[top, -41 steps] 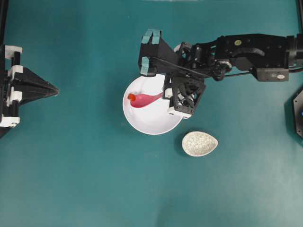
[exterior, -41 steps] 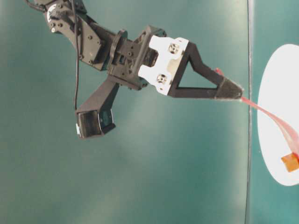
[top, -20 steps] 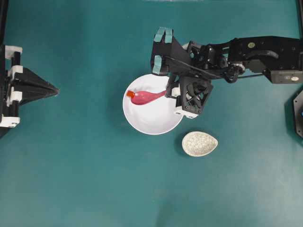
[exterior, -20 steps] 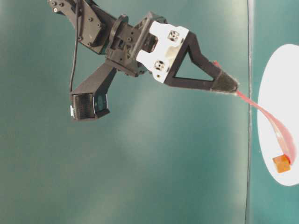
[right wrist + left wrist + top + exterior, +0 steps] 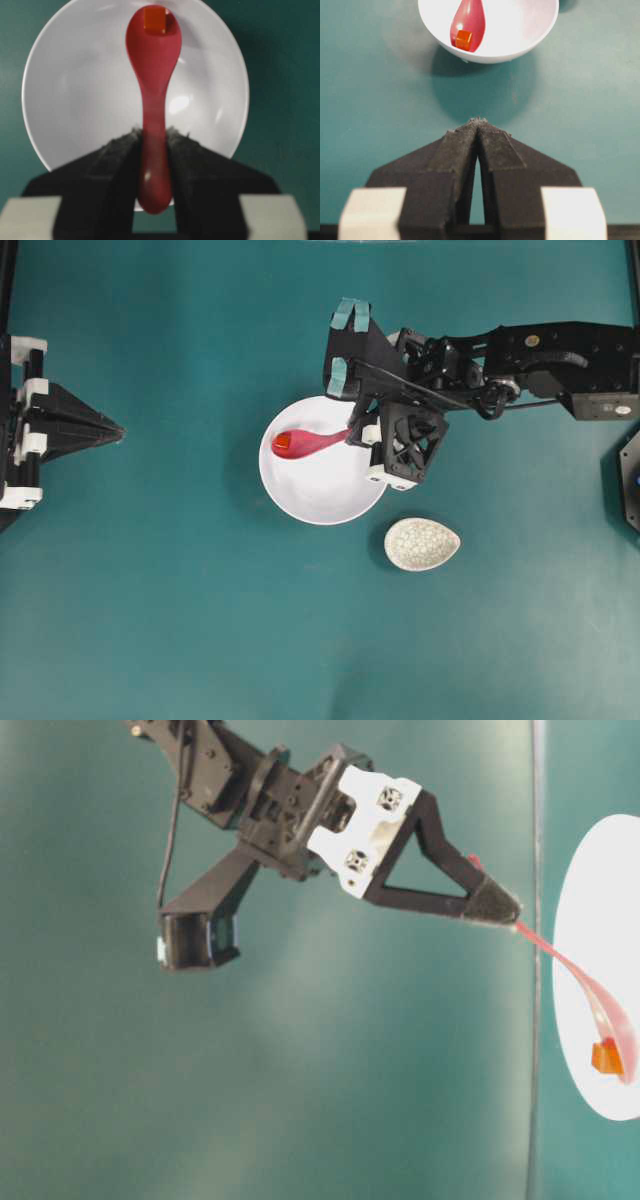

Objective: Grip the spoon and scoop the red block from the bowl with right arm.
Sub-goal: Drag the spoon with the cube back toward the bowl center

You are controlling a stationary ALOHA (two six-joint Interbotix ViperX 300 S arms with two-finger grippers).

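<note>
The white bowl (image 5: 322, 490) is set on the teal table, the speckled spoon rest (image 5: 422, 544) just beside it. The right gripper (image 5: 154, 145) is clamped on the handle of the pink-red spoon (image 5: 152, 70); the left gripper (image 5: 478, 131) is parked closed, well apart. The red block (image 5: 155, 21) is seated near the scoop's front tip, so it could be spilled by a forward tilt or a jerk during lifting.

Spoon (image 5: 153, 75): glossy pink-red, smooth, looks like plastic or glazed ceramic. Red block (image 5: 155, 21): matt orange-red, flat faces. Bowl (image 5: 75, 100): plain white, smooth, soft sheen. Spoon rest (image 5: 422, 544): white with crackle-speckled glaze. Right gripper (image 5: 153, 137) fingers (image 5: 117, 150): rough matt black, grainy edges; white plastic brackets. Table (image 5: 180, 620): matt teal.
</note>
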